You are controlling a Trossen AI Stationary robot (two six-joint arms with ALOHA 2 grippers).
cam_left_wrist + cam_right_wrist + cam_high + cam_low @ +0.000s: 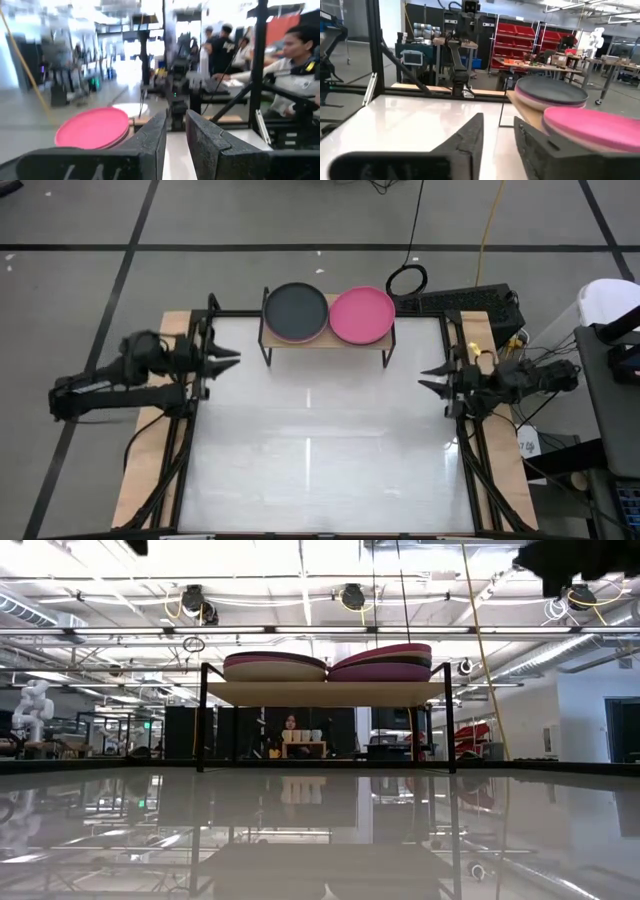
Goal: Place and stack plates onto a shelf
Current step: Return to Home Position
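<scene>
The white table [310,450] carries the shelf [325,693] near its far edge (thin black legs standing on the glossy top). Two stacks rest side by side on the shelf's wood top, almost touching. One is topped by a black plate [295,311], the other by a magenta plate [361,315].

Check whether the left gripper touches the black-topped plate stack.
Apart. The high view shows the left gripper at the left edge of the table, well clear of the black-topped stack.
</scene>
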